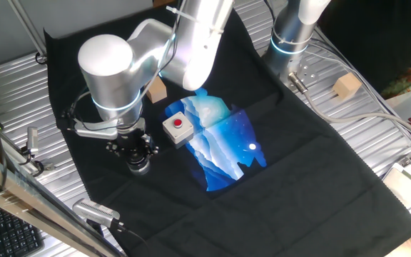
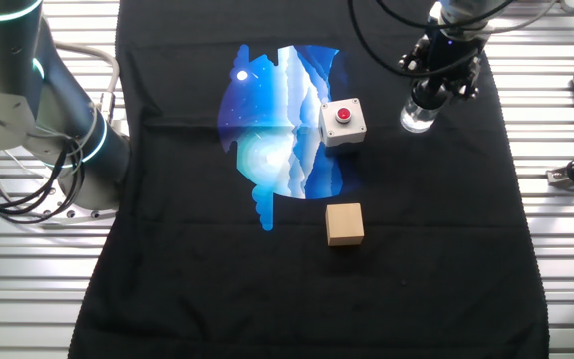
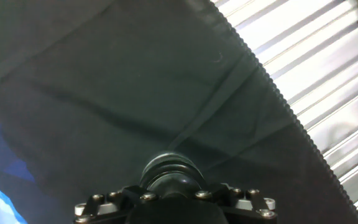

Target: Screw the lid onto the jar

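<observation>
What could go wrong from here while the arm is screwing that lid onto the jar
1. The jar stands loose on the black cloth with nothing bracing it, so it may spin or tip with the lid instead of letting it thread.
2. The claw hides the joint in every view, so a tilted, cross-threaded lid would be hard to notice.
3. The white box with the red button sits close beside the jar; a sliding jar could bump it.

Your arm [image 1: 155, 50] reaches down over the table, wrist vertical. Your gripper [image 2: 429, 105] points straight down, fingers closed around the lid [image 3: 171, 174] on the jar [image 2: 418, 119].
</observation>
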{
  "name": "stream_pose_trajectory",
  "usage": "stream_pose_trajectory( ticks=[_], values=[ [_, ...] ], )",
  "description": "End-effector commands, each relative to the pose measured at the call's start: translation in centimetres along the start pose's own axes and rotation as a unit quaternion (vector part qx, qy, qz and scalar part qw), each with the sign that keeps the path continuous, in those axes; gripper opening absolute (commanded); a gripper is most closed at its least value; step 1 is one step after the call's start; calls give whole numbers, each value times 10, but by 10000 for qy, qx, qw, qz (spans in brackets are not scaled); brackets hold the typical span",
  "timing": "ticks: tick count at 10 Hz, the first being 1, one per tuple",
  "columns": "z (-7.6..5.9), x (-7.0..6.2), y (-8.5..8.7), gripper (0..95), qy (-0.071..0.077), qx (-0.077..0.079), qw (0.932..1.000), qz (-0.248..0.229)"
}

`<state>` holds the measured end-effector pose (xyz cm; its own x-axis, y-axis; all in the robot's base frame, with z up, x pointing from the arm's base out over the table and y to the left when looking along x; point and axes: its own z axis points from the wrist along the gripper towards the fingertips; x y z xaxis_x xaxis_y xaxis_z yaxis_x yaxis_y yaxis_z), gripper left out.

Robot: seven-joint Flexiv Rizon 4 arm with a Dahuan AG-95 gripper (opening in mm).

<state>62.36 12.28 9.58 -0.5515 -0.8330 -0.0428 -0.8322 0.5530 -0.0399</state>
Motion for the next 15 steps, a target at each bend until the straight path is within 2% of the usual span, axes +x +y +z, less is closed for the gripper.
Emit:
stream_pose_trajectory(
  ticks=[1,2,3,5,6,7,8,10,13,14,15],
  values=[
    [1,0,0,760,6,13,10000,26],
    [1,0,0,760,6,15,10000,38],
    [1,0,0,570,6,16,10000,56],
    [1,0,0,570,14,-16,10000,92],
    [1,0,0,380,-28,-52,9999,138],
    [1,0,0,380,-46,-32,9998,168],
    [0,0,1,0,-16,41,9997,235],
    [0,0,1,0,39,-18,9995,315],
    [0,-1,1,0,-25,-3,9993,381],
    [0,-1,1,0,49,-26,9992,388],
    [-1,0,0,0,78,21,9992,389]
  ],
)
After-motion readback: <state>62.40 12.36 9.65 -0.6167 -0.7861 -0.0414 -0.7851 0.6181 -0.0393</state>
